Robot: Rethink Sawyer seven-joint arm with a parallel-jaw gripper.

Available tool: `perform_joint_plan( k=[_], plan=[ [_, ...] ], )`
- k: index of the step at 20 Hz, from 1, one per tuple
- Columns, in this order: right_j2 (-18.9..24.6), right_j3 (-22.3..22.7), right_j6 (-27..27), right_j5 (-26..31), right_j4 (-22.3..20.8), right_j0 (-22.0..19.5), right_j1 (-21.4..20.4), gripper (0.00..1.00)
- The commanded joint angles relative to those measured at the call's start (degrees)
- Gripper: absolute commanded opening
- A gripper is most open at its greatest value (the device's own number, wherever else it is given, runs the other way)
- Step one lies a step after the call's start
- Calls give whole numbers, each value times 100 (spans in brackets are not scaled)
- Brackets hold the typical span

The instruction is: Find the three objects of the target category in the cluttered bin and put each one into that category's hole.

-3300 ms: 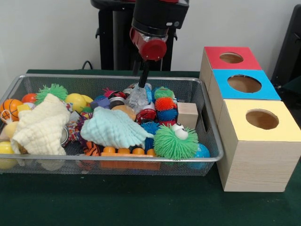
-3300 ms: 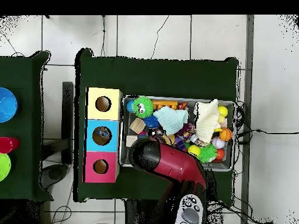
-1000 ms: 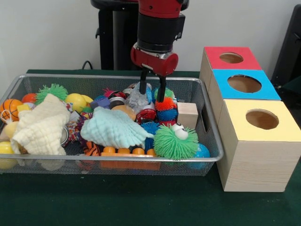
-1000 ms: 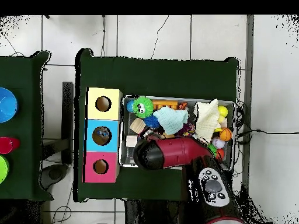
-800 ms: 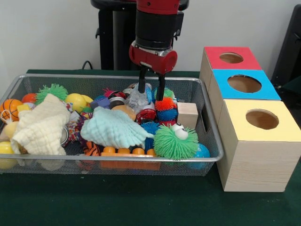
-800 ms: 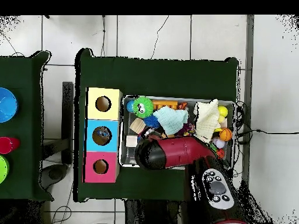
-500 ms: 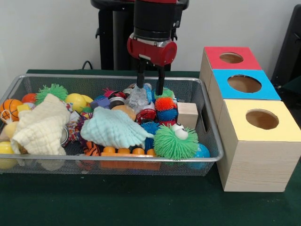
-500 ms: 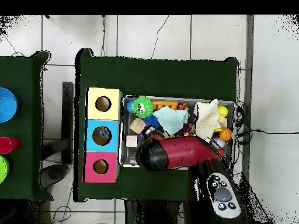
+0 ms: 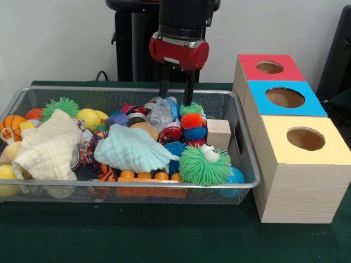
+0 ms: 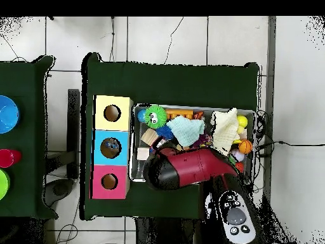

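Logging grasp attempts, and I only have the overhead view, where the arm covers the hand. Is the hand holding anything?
Observer: No. In the front view the hand is open, with nothing between its fingers.
Operator: Is it down in the bin?
Observer: It hangs over the wire bin, with its fingertips at about the top of the pile. I cannot tell whether they touch anything.
Operator: What lies under it?
Observer: A crumpled clear thing lies below one finger. Below the other, a green spiky ball sits on top of an orange spiky ball.
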Motion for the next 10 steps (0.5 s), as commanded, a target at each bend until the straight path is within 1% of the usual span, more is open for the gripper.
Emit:
perform_joint_plan(
  k=[1, 5, 8, 10],
  plan=[
    [104, 311, -595, -265, -664, 36, 307, 100],
    [90, 227, -544, -202, -741, 3, 464, 100],
    [5, 162, -428, -215, -826, 53, 656, 100],
    [4, 133, -422, -188, -833, 12, 768, 100]
  ],
)
